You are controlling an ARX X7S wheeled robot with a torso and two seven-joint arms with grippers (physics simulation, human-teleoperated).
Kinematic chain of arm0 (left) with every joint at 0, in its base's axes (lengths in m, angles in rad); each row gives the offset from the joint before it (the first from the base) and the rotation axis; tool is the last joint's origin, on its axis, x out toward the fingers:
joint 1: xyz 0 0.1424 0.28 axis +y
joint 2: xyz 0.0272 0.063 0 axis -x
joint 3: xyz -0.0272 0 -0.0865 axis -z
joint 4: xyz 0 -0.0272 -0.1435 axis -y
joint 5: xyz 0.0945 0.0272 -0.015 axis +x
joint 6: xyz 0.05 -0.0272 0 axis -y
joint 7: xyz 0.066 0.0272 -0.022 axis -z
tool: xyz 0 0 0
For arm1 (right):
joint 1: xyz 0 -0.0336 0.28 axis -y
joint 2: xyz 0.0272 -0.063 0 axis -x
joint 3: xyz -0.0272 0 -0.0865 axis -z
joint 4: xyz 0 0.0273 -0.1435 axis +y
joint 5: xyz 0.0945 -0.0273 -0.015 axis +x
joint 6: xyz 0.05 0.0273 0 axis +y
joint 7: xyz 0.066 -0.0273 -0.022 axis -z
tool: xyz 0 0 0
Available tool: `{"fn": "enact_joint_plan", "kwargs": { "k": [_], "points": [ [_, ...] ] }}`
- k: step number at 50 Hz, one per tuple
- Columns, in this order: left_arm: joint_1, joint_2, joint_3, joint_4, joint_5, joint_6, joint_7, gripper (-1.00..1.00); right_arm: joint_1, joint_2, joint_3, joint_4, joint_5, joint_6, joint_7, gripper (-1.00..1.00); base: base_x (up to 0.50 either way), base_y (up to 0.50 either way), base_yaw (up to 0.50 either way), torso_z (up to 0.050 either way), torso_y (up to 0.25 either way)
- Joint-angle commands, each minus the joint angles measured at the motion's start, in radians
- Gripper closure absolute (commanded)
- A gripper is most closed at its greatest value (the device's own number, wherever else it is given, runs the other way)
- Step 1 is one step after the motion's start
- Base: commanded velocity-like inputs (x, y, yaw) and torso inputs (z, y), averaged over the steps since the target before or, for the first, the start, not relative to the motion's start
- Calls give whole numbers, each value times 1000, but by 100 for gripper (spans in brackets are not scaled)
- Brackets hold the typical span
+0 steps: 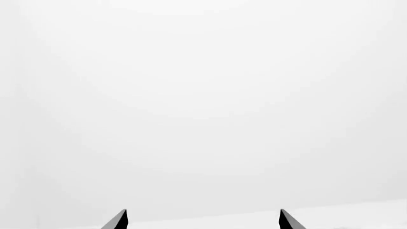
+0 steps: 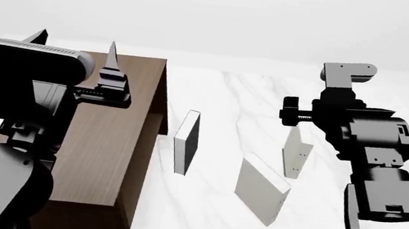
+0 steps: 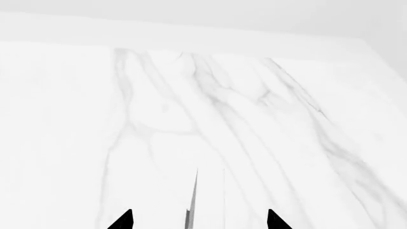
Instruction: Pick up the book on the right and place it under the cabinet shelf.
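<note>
My right gripper [image 3: 199,220] hangs over the marble table [image 2: 237,95] with its two dark fingertips [image 3: 125,220] spread wide and nothing between them. In my right wrist view the thin top edge of the book [image 3: 192,205] stands upright in the gap between the tips, touching neither. From my head view that same book [image 2: 296,152] is a slim bright-white slab with two tiny dark dots on its cover, standing on edge at the right of the table, just beside my right arm [image 2: 368,136] and partly hidden behind it.

Nearer to me and just left of it stands a duller grey-beige book [image 2: 261,188], tilted. Further left, a white book with a dark grey face [image 2: 186,141] stands upright beside the cabinet shelf [image 2: 112,139], the long dark-brown wooden box that runs along the left side.

My left gripper [image 2: 75,51] is raised above the far end of the cabinet, fingers pointing up and apart, holding nothing. My left wrist view shows only its two dark tips [image 1: 116,220] spread against a plain white background.
</note>
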Motion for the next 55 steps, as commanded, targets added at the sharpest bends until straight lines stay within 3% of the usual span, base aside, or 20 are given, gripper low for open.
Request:
{"fn": "enact_joint_plan", "kwargs": {
  "k": [1, 23, 55],
  "points": [
    [1, -4, 2, -2, -5, 2, -2, -100, 22, -25, -6, 121, -11, -85, -5, -100, 0, 0, 0, 0, 0],
    [23, -11, 3, -14, -8, 29, -7, -100, 103, -72, -22, 456, -49, -313, -15, -100, 0, 0, 0, 0, 0],
    [38, -21, 9, -26, -13, 52, -16, -100, 71, -83, 39, 469, -112, -334, -20, -100, 0, 0, 0, 0, 0]
  ]
}}
